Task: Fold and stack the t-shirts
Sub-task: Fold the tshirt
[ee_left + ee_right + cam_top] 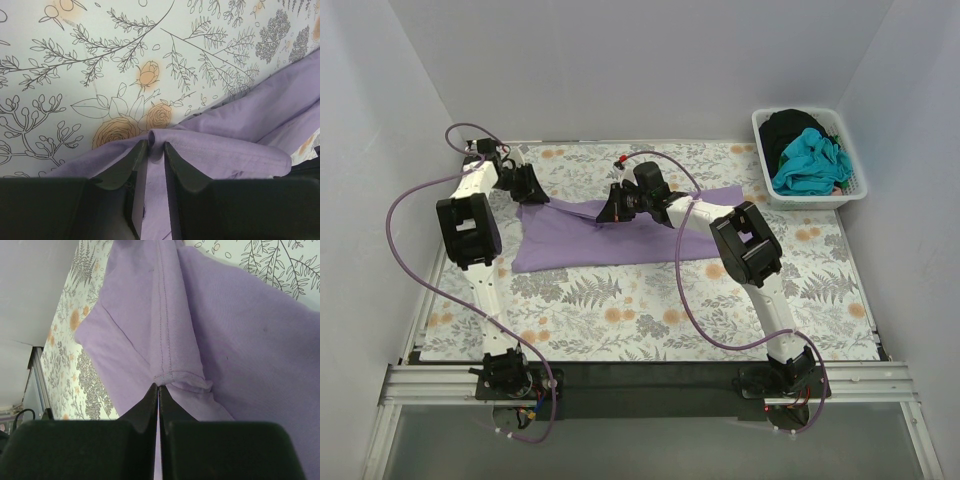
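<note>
1. From above, the right gripper (611, 205) and its arm cover the 12 o'clock edge of the lavender t-shirt (570, 245); the left gripper (534, 193) hides its 10 o'clock corner
2. Left wrist view: the lavender t-shirt runs off at 3 and 6 o'clock
3. Right wrist view: it is cut off at 12 and 3 o'clock
4. In the basket (817, 201), the teal garment (810, 160) and the black garment (788, 128) lie bunched, shapes unclear
</note>
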Tool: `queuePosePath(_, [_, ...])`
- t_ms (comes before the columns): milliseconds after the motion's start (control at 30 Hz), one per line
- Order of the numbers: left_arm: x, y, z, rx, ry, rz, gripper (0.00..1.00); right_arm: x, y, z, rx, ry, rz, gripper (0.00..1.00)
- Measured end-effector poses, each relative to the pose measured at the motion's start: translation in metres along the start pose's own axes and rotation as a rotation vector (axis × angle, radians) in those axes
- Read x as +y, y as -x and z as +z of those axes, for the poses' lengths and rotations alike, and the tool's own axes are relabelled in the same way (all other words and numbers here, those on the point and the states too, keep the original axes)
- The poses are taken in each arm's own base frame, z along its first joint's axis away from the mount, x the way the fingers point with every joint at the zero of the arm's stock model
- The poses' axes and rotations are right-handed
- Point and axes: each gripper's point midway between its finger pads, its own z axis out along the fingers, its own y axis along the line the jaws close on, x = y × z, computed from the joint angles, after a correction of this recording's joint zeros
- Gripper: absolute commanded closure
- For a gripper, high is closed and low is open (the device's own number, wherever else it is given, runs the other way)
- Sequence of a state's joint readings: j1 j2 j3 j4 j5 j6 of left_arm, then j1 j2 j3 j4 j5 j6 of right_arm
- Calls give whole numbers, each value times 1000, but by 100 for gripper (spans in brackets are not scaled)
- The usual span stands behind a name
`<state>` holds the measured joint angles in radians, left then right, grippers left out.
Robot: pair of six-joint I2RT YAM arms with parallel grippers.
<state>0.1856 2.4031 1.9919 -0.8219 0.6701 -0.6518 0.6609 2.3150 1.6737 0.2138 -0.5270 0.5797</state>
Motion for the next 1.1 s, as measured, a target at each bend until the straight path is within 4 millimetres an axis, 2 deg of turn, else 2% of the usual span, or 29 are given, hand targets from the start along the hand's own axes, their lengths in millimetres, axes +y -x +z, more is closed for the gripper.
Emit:
queuePosePath(100, [0,0,0,0,2,0,81,0,0,0,0,0,0,99])
queuePosePath(167, [2,0,0,1,8,6,74,0,0,0,0,0,1,99])
queuePosePath(300, [5,-2,-1,7,28,11,70,0,0,0,0,0,2,99])
queuePosePath(567, [5,0,-3,5,35,21,73,1,0,0,0,1,8,99])
queuePosePath(900, [3,4,-6,-5,33,30,81,2,1,0,-2,7,8,99])
queuePosePath(1100, [3,3,-6,-2,34,30,69,2,1,0,-2,7,12,99])
